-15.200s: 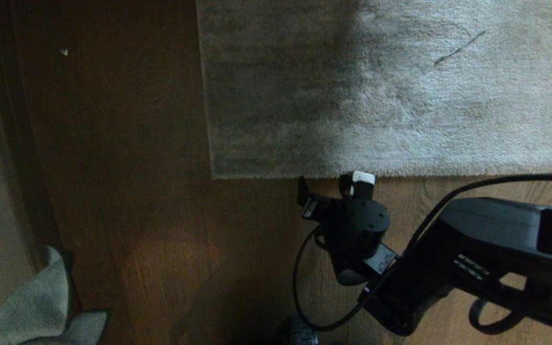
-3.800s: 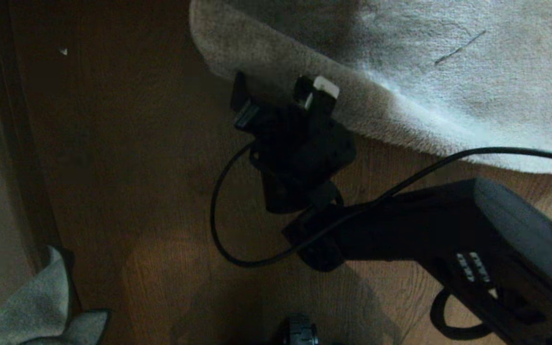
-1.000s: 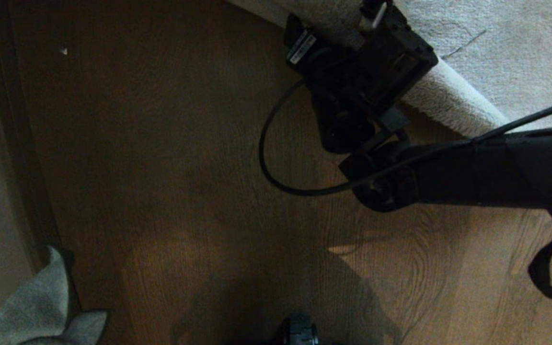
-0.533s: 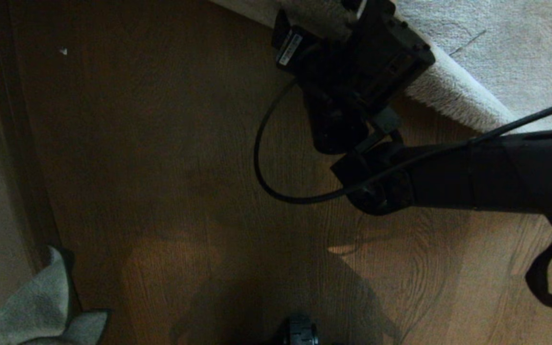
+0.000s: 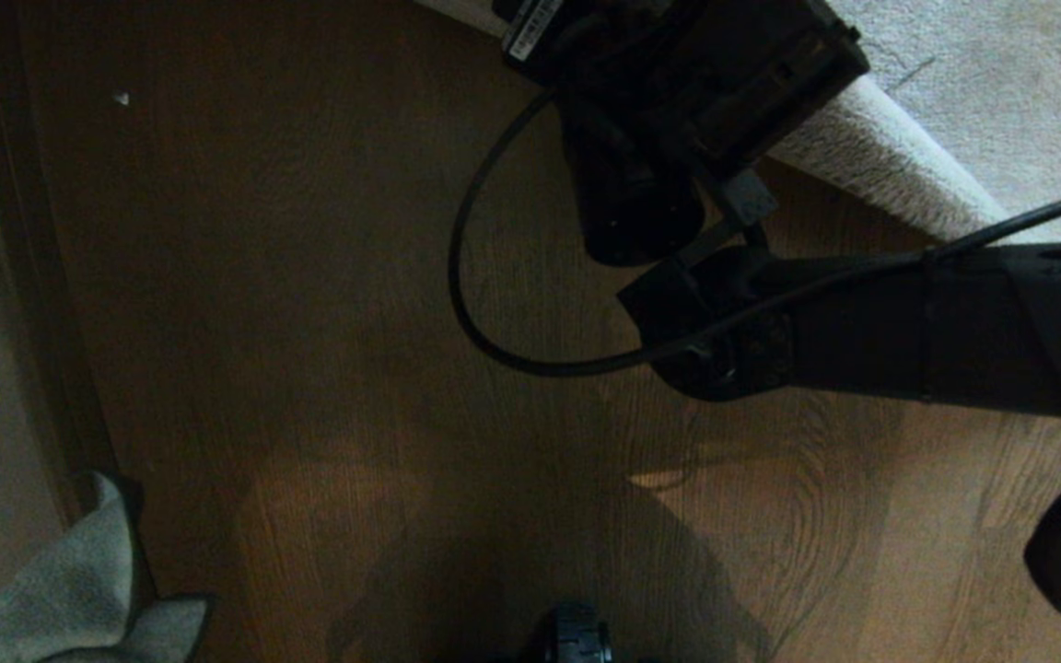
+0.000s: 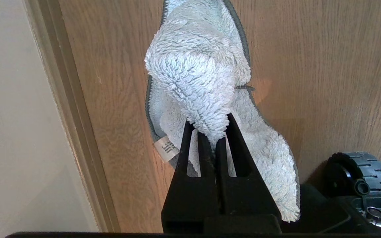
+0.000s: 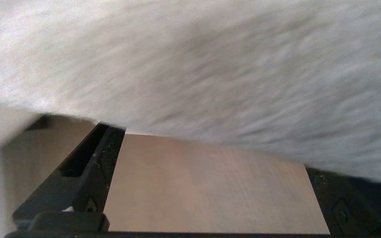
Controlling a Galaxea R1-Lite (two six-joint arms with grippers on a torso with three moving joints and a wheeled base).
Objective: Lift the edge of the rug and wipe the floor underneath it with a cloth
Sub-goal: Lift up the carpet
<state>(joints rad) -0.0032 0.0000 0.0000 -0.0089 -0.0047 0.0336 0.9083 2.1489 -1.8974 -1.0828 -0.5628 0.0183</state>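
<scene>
1. Between the wide-spread fingers of the right gripper, bare floor shows, and the rug edge hangs across the fingertips, its soft pile side filling the space beyond them.
2. Both right fingers reach up to the rug's lower border; whether they touch it cannot be told, and nothing is clamped between them.
3. From the head view, the right gripper sits at the folded-back rug edge, with its tips hidden under its own black body and the top of the picture.
4. Behind those fingers the right arm stretches across the brown wood-grain floor, and a black cable loops off the wrist.
5. Beside that arm, the rug's roll runs diagonally, with the flat pile lying beyond it.
6. Pinched between the closed fingers of the left gripper is the cloth, a fluffy light grey-blue rag with a small tag.
7. Beyond the left fingertips the cloth bunches outward, while another fold trails back beside the fingers.
8. To one side of the left fingers a skirting board and pale wall run; to the other, a base wheel sits.
9. At the lower left corner of the head view the cloth shows near the wall.
</scene>
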